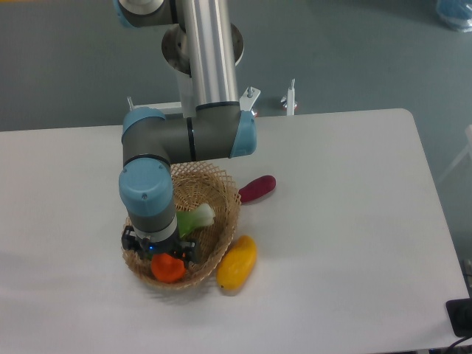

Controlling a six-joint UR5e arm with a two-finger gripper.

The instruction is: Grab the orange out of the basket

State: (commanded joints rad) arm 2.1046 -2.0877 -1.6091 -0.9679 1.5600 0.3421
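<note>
Claw down on the orange in the basket

The orange lies at the near rim of the basket on the table; the claw sits directly over it, its grip still open.

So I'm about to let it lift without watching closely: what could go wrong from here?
The tool sits low over the orange, its fingers still open; a partial hold could drop the fruit on lifting. The orange lies against the near rim of the light basket, so a lift might drag or tip it. The green-white vegetable lies close beside the tool and could get nudged.
</note>
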